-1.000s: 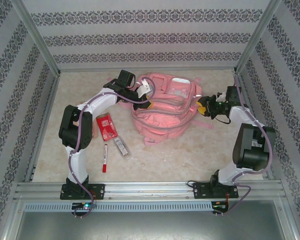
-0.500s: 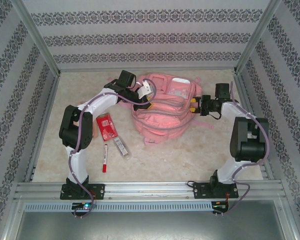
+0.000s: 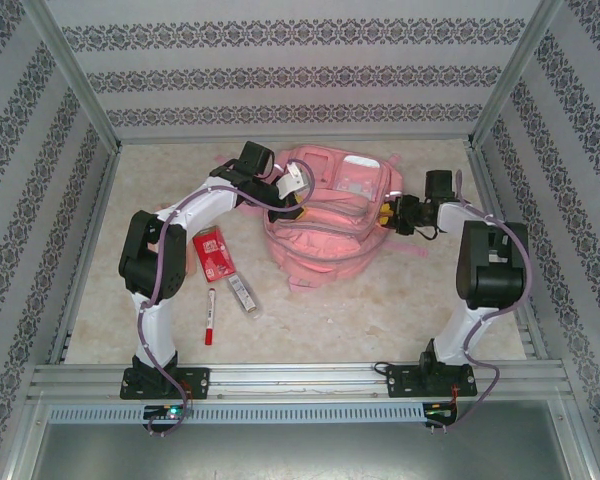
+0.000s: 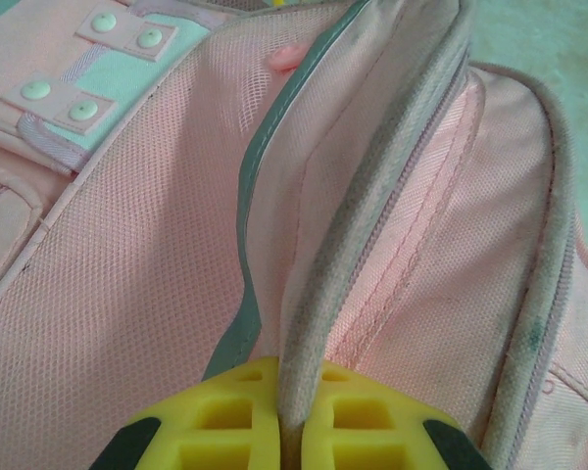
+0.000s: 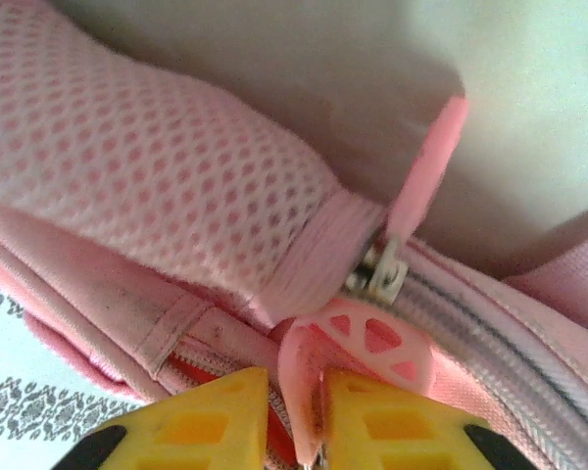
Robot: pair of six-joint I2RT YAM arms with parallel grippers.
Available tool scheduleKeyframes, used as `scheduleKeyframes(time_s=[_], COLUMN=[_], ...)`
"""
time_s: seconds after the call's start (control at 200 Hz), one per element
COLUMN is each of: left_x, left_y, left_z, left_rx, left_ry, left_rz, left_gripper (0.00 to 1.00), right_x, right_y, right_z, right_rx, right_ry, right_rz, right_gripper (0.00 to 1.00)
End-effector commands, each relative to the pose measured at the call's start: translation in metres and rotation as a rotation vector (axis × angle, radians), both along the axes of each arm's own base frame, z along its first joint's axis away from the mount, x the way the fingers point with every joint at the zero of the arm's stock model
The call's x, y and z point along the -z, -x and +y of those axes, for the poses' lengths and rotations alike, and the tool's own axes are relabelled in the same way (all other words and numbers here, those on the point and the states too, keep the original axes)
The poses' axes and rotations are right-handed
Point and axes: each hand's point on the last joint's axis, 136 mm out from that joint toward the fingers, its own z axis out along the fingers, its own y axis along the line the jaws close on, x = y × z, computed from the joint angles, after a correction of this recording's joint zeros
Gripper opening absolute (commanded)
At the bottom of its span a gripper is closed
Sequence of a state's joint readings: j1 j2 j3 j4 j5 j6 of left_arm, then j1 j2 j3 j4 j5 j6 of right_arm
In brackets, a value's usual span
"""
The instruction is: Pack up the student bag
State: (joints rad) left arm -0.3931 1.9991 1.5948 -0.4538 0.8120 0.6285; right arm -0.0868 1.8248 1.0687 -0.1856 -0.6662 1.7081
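Note:
The pink student bag [image 3: 328, 222] lies in the middle of the table, its front pockets facing up. My left gripper [image 3: 296, 196] sits at the bag's left side. In the left wrist view its yellow fingers [image 4: 225, 411] are shut on the grey zipper edge [image 4: 372, 196] of the bag [image 4: 127, 274]. My right gripper [image 3: 388, 215] is at the bag's right side. There its jaws [image 5: 299, 382] are closing on a pink rubber zipper pull [image 5: 372, 338], just below the metal slider [image 5: 380, 269] and the mesh padding [image 5: 157, 176].
Left of the bag lie a red flat pack [image 3: 215, 253], a small clear-and-grey case [image 3: 242, 295] and a red marker [image 3: 209, 315]. Patterned walls with metal posts enclose the table on three sides; the rail [image 3: 300, 378] runs along the near edge.
The right arm has folded in and its gripper has moved left to the bag's right side, closing on the zipper pull. The left arm has kept its hold and place.

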Motion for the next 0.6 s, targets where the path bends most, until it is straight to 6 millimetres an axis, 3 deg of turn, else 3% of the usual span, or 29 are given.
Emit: scheduleKeyframes(time_s=[0.0, 0.265, 0.595], left_x=[-0.032, -0.027, -0.019], left_y=[0.002, -0.006, -0.025], left_z=[-0.009, -0.005, 0.006], left_rx=[0.043, -0.031, -0.247], left_ry=[0.063, 0.036, 0.033], left_rz=[-0.071, -0.045, 0.013], left_gripper=[0.0, 0.0, 0.0], right_x=[0.001, -0.022, -0.053], right_y=[-0.002, 0.006, 0.012], right_z=[0.005, -0.004, -0.009], right_rx=[0.004, -0.018, -0.102], right_ry=[-0.001, 0.094, 0.241], right_rz=[0.012, -0.081, -0.243], right_gripper=[0.17, 0.0, 0.0])
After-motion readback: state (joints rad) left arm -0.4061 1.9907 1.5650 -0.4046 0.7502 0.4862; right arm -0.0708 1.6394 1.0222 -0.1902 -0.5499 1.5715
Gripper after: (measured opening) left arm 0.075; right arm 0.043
